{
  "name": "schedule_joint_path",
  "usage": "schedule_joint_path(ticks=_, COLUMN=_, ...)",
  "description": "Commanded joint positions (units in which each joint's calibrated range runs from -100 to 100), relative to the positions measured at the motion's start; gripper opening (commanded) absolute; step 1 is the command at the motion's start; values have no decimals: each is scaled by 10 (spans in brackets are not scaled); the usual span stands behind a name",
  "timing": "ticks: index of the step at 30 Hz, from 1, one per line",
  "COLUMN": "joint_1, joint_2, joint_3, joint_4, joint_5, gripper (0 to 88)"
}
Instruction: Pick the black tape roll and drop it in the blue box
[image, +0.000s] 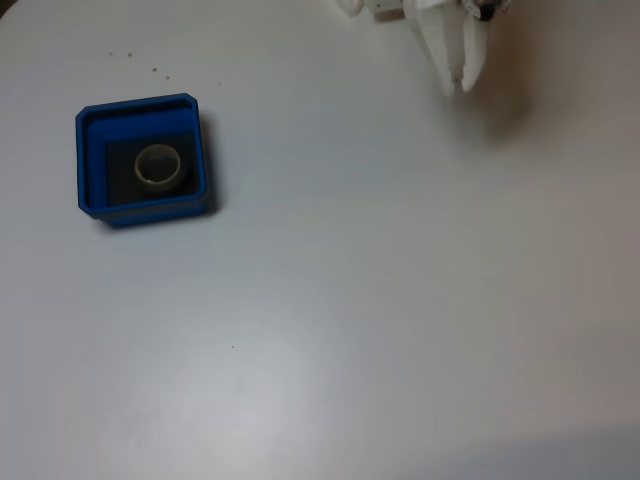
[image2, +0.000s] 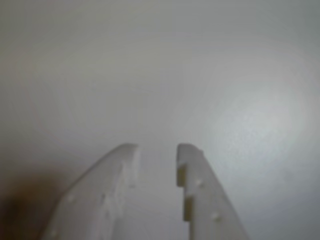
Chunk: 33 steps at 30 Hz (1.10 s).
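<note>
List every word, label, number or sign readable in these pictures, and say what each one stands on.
None: no readable text in either view.
The blue box shows plain walls with no label.
The black tape roll lying inside it shows a pale, unmarked core.
The white table carries only a few dark specks, not writing.
The hand has plain white fingers; only small dimples show in the blurred wrist view.

A small ring-shaped black tape roll (image: 158, 166) with a pale beige core lies flat, hole up, on the dark floor of the square bright-blue plastic box (image: 92, 160), at nine o'clock in the fixed view.
</note>
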Motion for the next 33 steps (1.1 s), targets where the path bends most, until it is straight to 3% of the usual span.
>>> schedule_joint_path(ticks=1, joint_1=9, joint_2=-56, joint_3=60, joint_4=-9, joint_5=2, gripper=10)
schedule_joint_path(ticks=11, joint_1=88, joint_2=-98, joint_3=112, joint_4=-9, joint_5=3, gripper=10)
schedule_joint_path(ticks=21, joint_1=88, joint_2=-207, joint_3=128, joint_4=-8, joint_5=3, gripper=10)
schedule_joint_path(ticks=33, joint_1=88, joint_2=-405, joint_3=328, joint_4=-9, joint_5=3, gripper=10)
